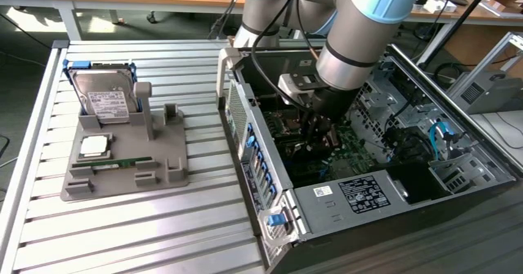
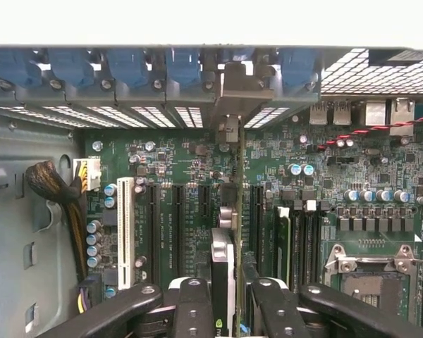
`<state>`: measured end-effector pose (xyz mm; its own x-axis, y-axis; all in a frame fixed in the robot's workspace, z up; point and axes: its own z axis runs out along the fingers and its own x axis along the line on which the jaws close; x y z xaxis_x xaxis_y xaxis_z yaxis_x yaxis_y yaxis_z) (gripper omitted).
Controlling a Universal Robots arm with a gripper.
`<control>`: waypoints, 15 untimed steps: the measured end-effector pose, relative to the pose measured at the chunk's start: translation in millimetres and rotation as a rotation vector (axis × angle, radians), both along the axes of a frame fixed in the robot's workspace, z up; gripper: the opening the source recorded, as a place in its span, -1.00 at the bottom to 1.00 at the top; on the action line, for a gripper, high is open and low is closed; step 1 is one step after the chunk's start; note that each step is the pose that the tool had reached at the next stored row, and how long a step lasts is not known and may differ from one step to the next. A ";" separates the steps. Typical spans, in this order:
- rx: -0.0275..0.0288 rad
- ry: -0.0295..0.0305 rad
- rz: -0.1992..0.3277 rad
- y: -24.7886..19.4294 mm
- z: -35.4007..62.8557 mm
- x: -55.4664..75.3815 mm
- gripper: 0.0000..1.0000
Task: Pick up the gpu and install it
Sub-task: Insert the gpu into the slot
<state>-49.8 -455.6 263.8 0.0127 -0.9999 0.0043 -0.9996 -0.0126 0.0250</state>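
Note:
My gripper (image 1: pixel 322 134) reaches down inside the open computer case (image 1: pixel 327 216), over the green motherboard (image 1: pixel 356 145). In the wrist view its black fingers (image 2: pixel 194 310) stand on either side of the gpu (image 2: pixel 224 271), a thin dark card seen edge-on, and the gripper (image 2: pixel 233 313) is shut on it. The card runs up over the board between the expansion slots. Its silvery bracket (image 2: pixel 234 88) sits at the case's rear slot openings, beside the blue clips (image 2: pixel 183 67). Whether the card's edge sits in a slot I cannot tell.
A grey holder (image 1: pixel 168 167) on the slatted table, at the exterior view's left, carries a hard drive (image 1: pixel 106 96), a processor chip (image 1: pixel 94 145) and a green memory stick (image 1: pixel 114 162). Inside the case are a white slot (image 2: pixel 125 232), a cable bundle (image 2: pixel 53 186) and the processor socket (image 2: pixel 370 274).

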 end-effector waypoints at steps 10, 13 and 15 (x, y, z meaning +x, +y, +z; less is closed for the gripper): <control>0.0067 -0.0009 0.000 0.5 1.4 -0.5 -0.47; 0.0068 -0.0008 0.000 0.2 1.4 -0.5 -0.47; 0.0016 -0.0008 0.000 0.1 1.3 -0.4 -0.47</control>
